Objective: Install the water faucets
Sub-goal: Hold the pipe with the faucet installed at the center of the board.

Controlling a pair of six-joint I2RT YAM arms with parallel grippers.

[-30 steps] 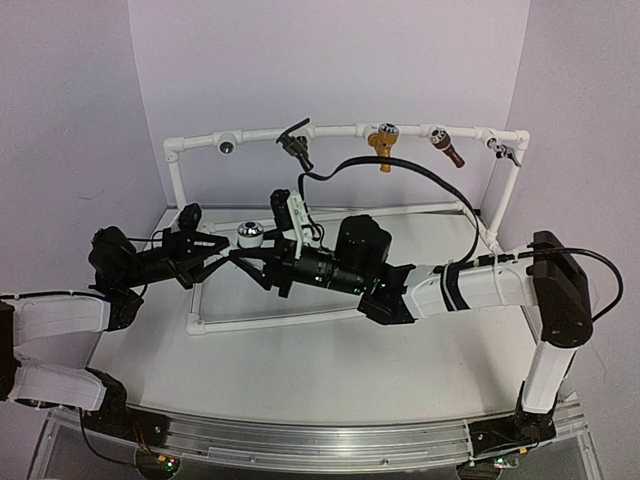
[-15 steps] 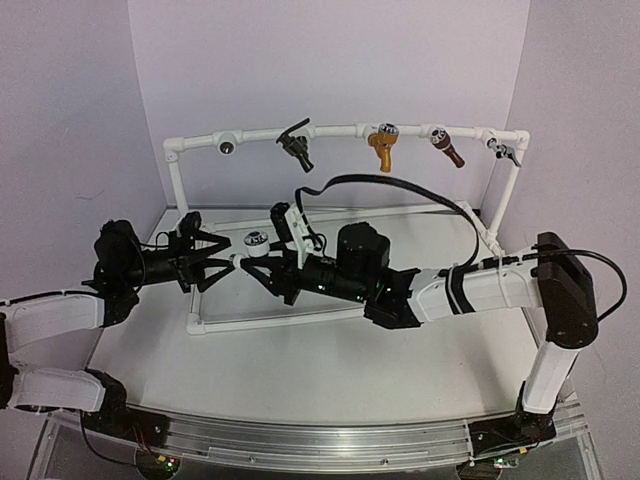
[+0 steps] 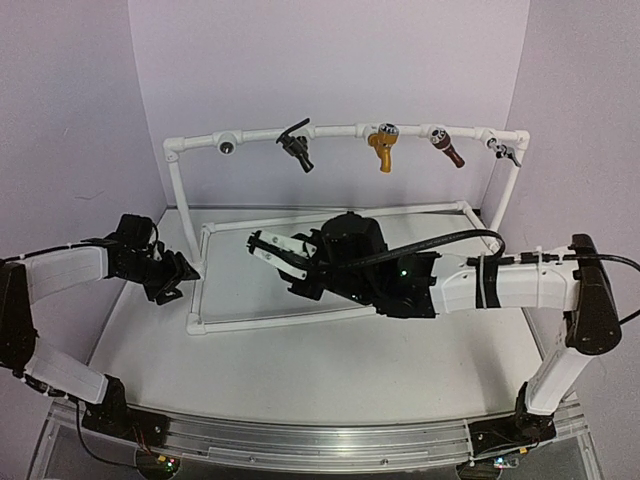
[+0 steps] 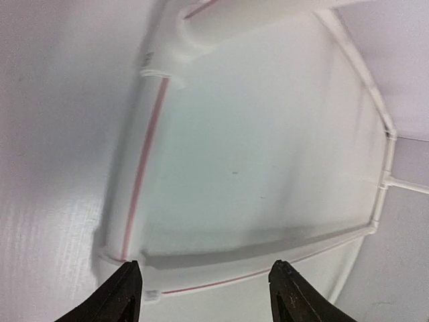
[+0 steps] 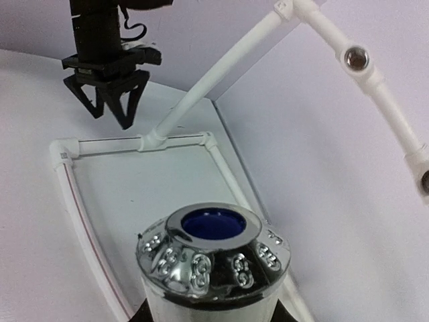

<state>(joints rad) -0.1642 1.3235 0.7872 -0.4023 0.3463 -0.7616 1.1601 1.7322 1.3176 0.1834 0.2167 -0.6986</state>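
Note:
The white faucet (image 3: pixel 272 247), with a chrome knob end and a blue centre (image 5: pixel 214 249), is held in my right gripper (image 3: pixel 298 264) above the pipe frame's base, knob end pointing up. The black faucet (image 3: pixel 296 144) with a thin lever sits on the top rail (image 3: pixel 330 130). An open socket (image 3: pixel 228 147) is on the rail left of it, and it also shows in the right wrist view (image 5: pixel 355 59). My left gripper (image 3: pixel 172 280) is open and empty by the frame's left edge. It also shows in the right wrist view (image 5: pixel 110 100) and its own wrist view (image 4: pixel 204 292).
A gold-yellow tap (image 3: pixel 381 147), a brown tap (image 3: pixel 447 148) and a small grey one (image 3: pixel 505 150) hang on the rail further right. The white pipe frame's base rectangle (image 3: pixel 270 320) lies on the table, with uprights at left (image 3: pixel 180 200) and right (image 3: pixel 503 195).
My left gripper has drawn back to the left, away from the white faucet. My right gripper has turned and shifted right with the faucet still in it.

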